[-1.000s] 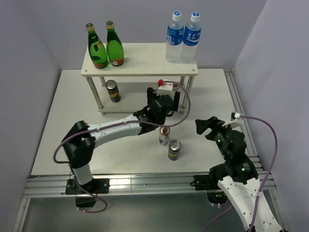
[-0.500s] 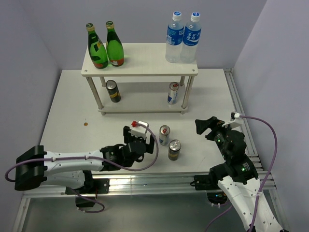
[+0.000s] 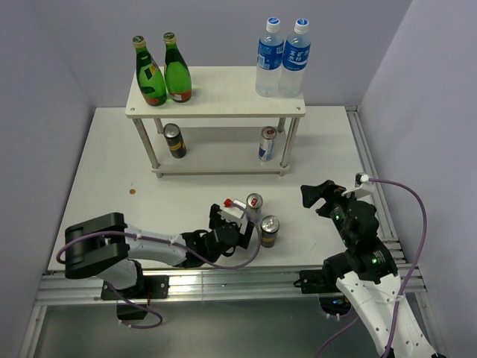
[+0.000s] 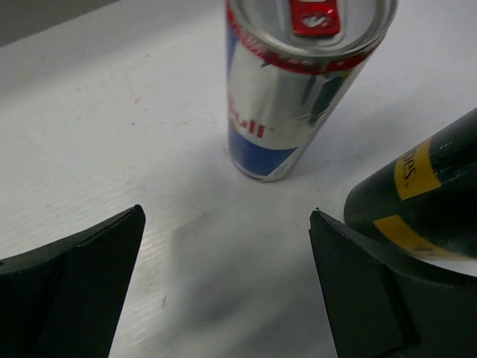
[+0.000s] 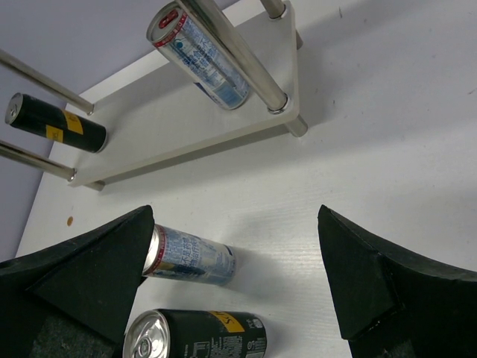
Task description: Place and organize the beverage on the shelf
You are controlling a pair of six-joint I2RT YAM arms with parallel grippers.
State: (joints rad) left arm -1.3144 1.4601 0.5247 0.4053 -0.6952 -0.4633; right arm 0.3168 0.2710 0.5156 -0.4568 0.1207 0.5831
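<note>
The left gripper (image 4: 223, 298) sits lower than before, fingers spread and empty, just left of the silver can (image 4: 298, 89) and black can (image 4: 425, 201) on the shelf's (image 3: 223, 89) near side; the right gripper (image 5: 231, 283) is likewise released.

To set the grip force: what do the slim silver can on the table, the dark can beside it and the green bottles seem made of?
Slim silver can: probably aluminium, glossy; reflections on its side, pull tab on top. Dark can: likely aluminium too, matte black coat, bare silver lid. Left green bottle and right green bottle: apparently glass, shiny green, gold foil necks.
</note>
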